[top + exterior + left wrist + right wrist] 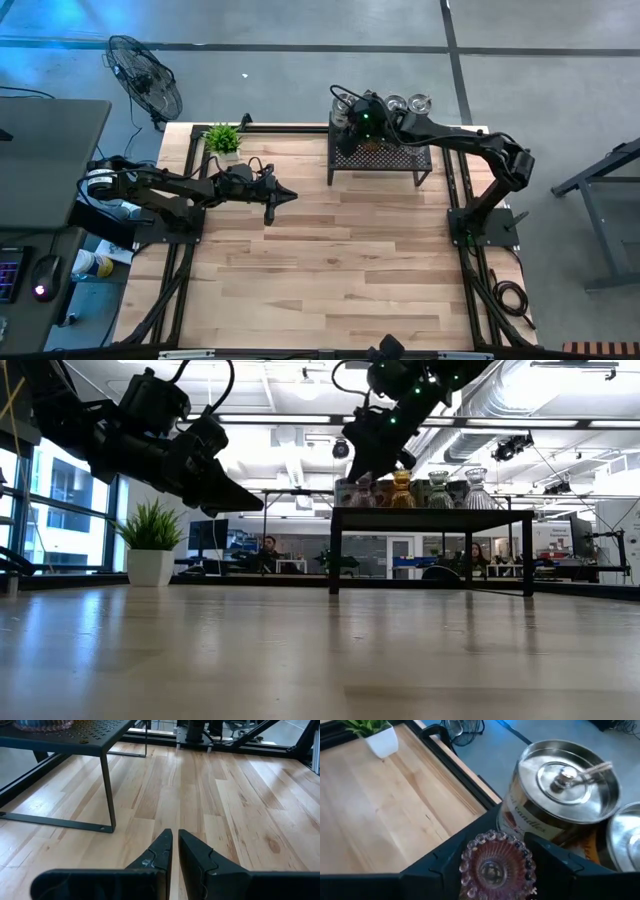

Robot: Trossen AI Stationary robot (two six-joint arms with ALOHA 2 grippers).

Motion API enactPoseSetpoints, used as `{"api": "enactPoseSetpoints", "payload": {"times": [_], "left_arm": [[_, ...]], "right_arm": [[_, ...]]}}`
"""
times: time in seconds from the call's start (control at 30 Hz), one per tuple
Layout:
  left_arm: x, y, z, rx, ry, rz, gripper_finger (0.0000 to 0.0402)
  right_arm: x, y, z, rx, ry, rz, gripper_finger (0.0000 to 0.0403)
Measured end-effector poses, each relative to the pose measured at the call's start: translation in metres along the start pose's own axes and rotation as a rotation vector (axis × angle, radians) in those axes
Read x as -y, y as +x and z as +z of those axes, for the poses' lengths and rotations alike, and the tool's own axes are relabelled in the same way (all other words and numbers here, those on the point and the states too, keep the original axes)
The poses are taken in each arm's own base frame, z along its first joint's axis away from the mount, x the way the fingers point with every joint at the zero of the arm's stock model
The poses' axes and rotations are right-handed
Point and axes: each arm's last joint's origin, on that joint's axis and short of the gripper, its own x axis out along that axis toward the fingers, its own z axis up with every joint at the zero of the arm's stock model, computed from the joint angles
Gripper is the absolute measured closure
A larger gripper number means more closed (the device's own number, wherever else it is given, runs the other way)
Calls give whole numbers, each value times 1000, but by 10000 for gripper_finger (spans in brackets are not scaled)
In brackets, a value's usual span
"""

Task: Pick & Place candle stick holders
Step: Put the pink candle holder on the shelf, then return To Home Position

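So the pink candle stick holder (496,865) is sitting on the black mesh rack (378,158) at the far side of the surface (330,270), right next to a silver tin (560,795). The right pincer (492,857) has its fingers apart on either side of it. More holders (440,488) line the rack. The left pincer (173,851) hangs over the surface, fingers together, holding nothing.

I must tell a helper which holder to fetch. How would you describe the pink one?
Find the black mesh rack at the table's far edge. At its left end, between the right gripper's fingers, sits the pink holder beside a silver tin. Only it has a beaded rim and ribbed pink glass.
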Motion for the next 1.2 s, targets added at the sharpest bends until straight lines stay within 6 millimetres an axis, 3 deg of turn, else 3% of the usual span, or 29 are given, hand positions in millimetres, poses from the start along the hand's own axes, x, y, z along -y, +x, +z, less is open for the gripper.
{"api": "enactPoseSetpoints", "payload": {"times": [0.33,0.63,0.73,0.83,0.97,1.2], "left_arm": [[0,0,0,0,0,-1,373],[0,0,0,0,-5,1,373],[0,0,0,-1,-5,10,373],[0,-1,0,-12,-9,12,373],[1,-7,3,-29,-31,13,373],[4,-23,19,32,-20,7,373]], "right_arm": [[0,0,3,34,-21,-5,199],[0,-2,10,84,-46,-10,151],[0,-14,25,131,-82,-28,147],[-2,-43,42,204,-92,-3,149],[-18,-71,30,207,-176,117,189],[-49,-87,-46,361,-210,353,360]]}}
